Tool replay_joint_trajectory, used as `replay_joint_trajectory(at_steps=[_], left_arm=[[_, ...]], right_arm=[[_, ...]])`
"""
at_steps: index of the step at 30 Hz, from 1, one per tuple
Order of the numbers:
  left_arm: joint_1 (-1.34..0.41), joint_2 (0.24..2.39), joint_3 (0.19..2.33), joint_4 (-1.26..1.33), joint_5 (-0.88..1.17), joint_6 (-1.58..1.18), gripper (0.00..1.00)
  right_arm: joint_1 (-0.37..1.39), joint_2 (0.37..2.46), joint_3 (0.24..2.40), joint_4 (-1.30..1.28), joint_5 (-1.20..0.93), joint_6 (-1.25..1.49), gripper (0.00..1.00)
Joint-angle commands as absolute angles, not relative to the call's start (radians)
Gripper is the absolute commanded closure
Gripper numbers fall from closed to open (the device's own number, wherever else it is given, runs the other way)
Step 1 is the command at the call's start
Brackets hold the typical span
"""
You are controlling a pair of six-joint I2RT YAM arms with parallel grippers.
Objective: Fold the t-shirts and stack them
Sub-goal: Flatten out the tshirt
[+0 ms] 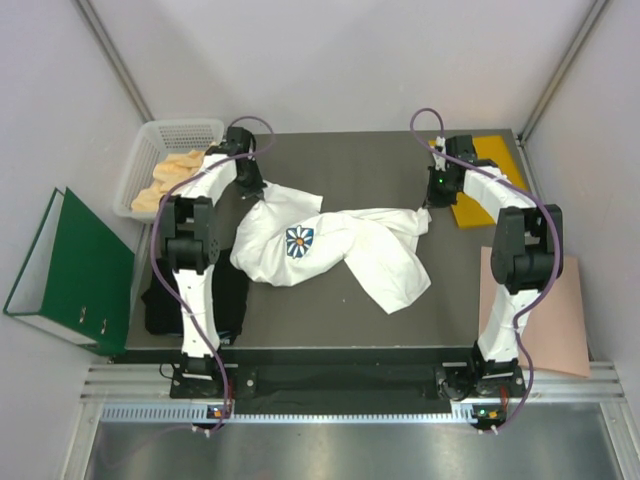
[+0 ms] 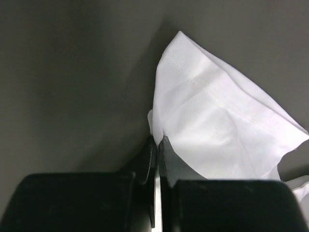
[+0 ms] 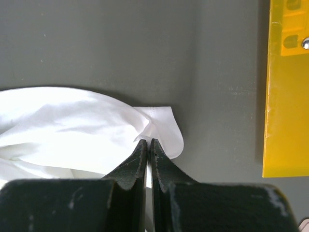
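The white t-shirt (image 1: 340, 250) with a blue-and-daisy print (image 1: 299, 240) lies stretched and twisted across the dark table. My left gripper (image 1: 256, 196) is shut on its left corner, seen in the left wrist view (image 2: 157, 138) with the hemmed cloth (image 2: 212, 125) fanning out beyond it. My right gripper (image 1: 427, 205) is shut on the shirt's right corner, seen in the right wrist view (image 3: 148, 140) with white cloth (image 3: 72, 125) to the left. The black t-shirt (image 1: 165, 300) lies bunched at the table's left front edge, partly behind the left arm.
A white basket (image 1: 140, 165) holding tan cloth stands at the back left. An orange-yellow envelope (image 1: 490, 180) lies at the back right, also in the right wrist view (image 3: 287, 96). A pink sheet (image 1: 555, 310) lies at the right. A green binder (image 1: 70, 270) lies off the table's left.
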State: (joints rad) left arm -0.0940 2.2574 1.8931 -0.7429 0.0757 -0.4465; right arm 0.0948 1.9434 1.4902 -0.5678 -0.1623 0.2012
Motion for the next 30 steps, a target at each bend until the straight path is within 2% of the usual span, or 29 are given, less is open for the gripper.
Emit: replay_joint_trajectory(at_steps=[1, 7, 10, 15, 16, 19, 21, 25, 30], left_arm=[[-0.091, 2.077, 1.965, -0.747, -0.034, -0.442, 1.0], [-0.091, 1.926, 2.031, -0.787, -0.005, -0.405, 1.0], [-0.092, 1.831, 1.967, -0.796, 0.106, -0.403, 1.0], [-0.095, 1.631, 1.694, -0.718, 0.339, -0.407, 1.0], [-0.097, 1.556, 1.653, -0.703, 0.445, -0.388, 1.0], [-0.123, 1.389, 1.476, -0.658, 0.564, -0.358, 1.0], [-0.158, 1.312, 1.347, -0.652, 0.575, -0.36, 1.0], [-0.187, 1.183, 1.182, -0.815, 0.614, -0.353, 1.0], [-0.294, 1.103, 1.111, -1.02, 0.538, -0.36, 1.0]], right_arm=[[0.084, 1.896, 1.499, -0.537, -0.156, 0.195, 1.0], [0.084, 1.951, 1.578, -0.54, -0.14, 0.212, 1.0], [0.083, 1.989, 1.643, -0.545, -0.14, 0.224, 1.0], [0.08, 2.045, 1.759, -0.557, -0.135, 0.244, 1.0], [0.077, 2.052, 1.776, -0.563, -0.129, 0.247, 1.0], [0.064, 2.082, 1.833, -0.568, -0.121, 0.261, 1.0], [0.057, 2.098, 1.861, -0.572, -0.123, 0.271, 1.0], [0.038, 2.117, 1.887, -0.578, -0.12, 0.284, 1.0], [0.025, 2.12, 1.885, -0.586, -0.114, 0.281, 1.0]])
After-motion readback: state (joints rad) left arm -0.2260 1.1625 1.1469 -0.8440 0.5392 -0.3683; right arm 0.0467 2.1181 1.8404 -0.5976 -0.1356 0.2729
